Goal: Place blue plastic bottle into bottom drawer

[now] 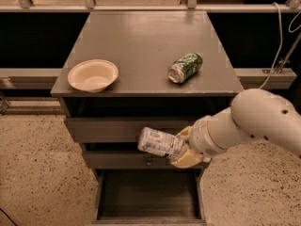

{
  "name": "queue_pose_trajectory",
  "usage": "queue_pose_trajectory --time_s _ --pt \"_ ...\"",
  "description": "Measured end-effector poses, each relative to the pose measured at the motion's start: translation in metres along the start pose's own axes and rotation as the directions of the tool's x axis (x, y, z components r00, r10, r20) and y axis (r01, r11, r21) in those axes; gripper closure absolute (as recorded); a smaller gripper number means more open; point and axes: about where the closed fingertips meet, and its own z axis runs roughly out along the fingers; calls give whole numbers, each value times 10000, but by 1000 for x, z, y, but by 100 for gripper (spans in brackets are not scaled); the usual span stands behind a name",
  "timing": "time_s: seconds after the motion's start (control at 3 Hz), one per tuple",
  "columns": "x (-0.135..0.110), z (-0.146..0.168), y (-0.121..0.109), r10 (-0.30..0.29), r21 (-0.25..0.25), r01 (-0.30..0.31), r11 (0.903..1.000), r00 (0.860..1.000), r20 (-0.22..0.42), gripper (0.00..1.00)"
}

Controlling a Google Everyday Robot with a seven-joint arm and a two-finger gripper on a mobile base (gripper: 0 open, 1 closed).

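My gripper (182,147) is shut on the blue plastic bottle (159,142), a small clear bottle with a white-and-blue label. The bottle lies sideways in the yellowish fingers (187,159), its free end pointing left. It hangs in front of the two upper drawer fronts, above the open bottom drawer (148,194), whose dark inside is bare. My white arm (256,121) comes in from the right.
On the grey cabinet top (136,41) stand a white bowl (92,75) at the front left and a crushed green can (185,67) at the front right. The two upper drawers (108,129) are partly open. Speckled floor lies on both sides.
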Motion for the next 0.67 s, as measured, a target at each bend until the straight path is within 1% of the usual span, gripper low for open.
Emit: queue_pose_trajectory --time_s 0.33,0.67 --pt "-1 -1 0 -14 21 14 10000 10000 -5 100" --pt "7 7 -2 147 296 -151 9994 9998 148 100"
